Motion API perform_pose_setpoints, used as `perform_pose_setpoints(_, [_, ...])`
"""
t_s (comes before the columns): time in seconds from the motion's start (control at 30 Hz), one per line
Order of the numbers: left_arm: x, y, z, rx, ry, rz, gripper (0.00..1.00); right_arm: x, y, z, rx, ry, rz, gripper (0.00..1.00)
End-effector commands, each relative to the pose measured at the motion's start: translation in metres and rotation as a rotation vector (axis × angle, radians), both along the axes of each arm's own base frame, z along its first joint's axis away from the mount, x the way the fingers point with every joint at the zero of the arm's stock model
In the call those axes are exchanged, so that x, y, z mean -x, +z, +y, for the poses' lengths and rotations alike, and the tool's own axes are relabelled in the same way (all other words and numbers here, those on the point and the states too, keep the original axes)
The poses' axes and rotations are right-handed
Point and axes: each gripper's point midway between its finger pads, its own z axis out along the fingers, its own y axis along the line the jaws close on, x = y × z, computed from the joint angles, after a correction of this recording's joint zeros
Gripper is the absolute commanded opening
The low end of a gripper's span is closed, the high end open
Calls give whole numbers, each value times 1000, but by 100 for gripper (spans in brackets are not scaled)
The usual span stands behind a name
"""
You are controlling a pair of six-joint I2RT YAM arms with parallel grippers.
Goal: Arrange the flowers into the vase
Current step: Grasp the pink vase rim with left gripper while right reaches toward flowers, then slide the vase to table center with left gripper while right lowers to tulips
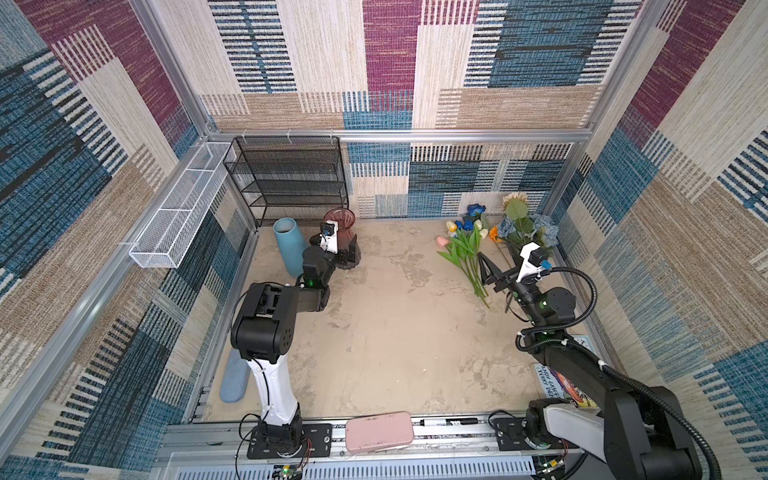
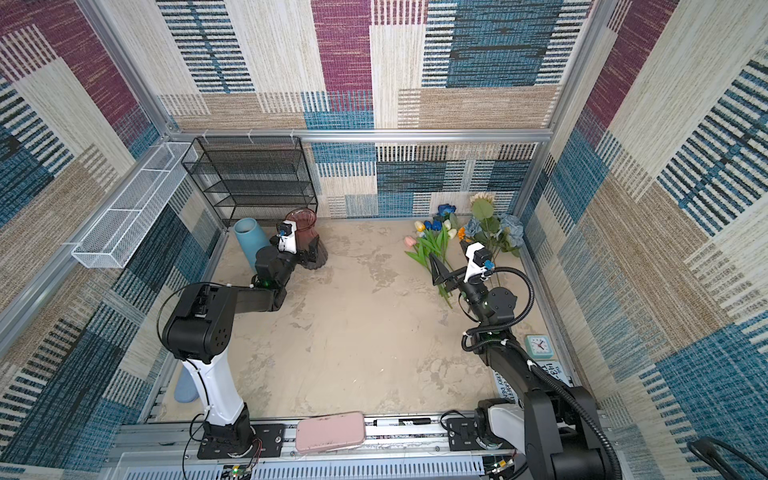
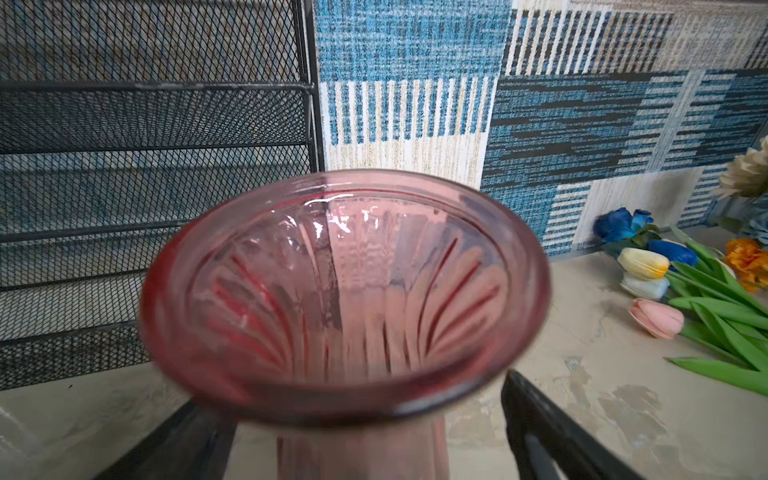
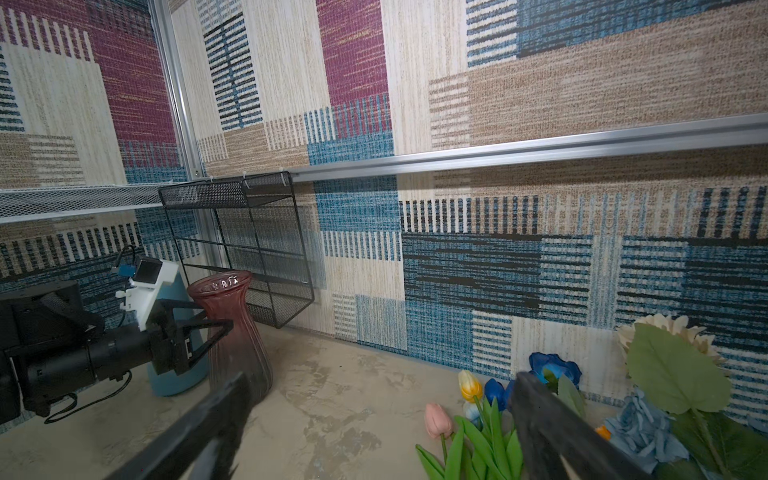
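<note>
Flowers (image 1: pixel 467 245) lie far right, partly hidden behind the spread right end effector (image 1: pixel 487 270); the spread left end effector (image 3: pixel 349 415) straddles the vase (image 1: pixel 340 220).

Book (image 1: pixel 550 384): at 4 o'clock on the table; dark letters on the cover, partly hidden, read "GRIF" and on the line below "TERRY DEN".
Title patch (image 2: pixel 556 369): a pale patch on that cover; "THE" over a number beginning "14".
Clock (image 2: pixel 538 346): just beyond the book; numerals too small to read.
Marker (image 1: pixel 449 422): at 6 o'clock on the front rail; print on the barrel unreadable.
</note>
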Motion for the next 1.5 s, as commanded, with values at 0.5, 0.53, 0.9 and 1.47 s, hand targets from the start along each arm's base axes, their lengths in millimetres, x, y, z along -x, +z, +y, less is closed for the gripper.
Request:
perform_pose_setpoints(0.5, [-36, 22, 6, 60, 69, -141, 94, 4, 18, -1, -12, -8, -57, 100])
perform_pose_setpoints(0.53, [-37, 22, 5, 60, 65, -140, 92, 3, 18, -2, -11, -11, -56, 100])
perform_pose_setpoints(0.9, [-41, 19, 0, 62, 38, -138, 72, 5, 21, -8, -13, -46, -55, 100])
perform_pose_setpoints(1.47, [-20, 37, -26, 71, -129, -157, 32, -29, 31, -22, -35, -141, 79, 100])
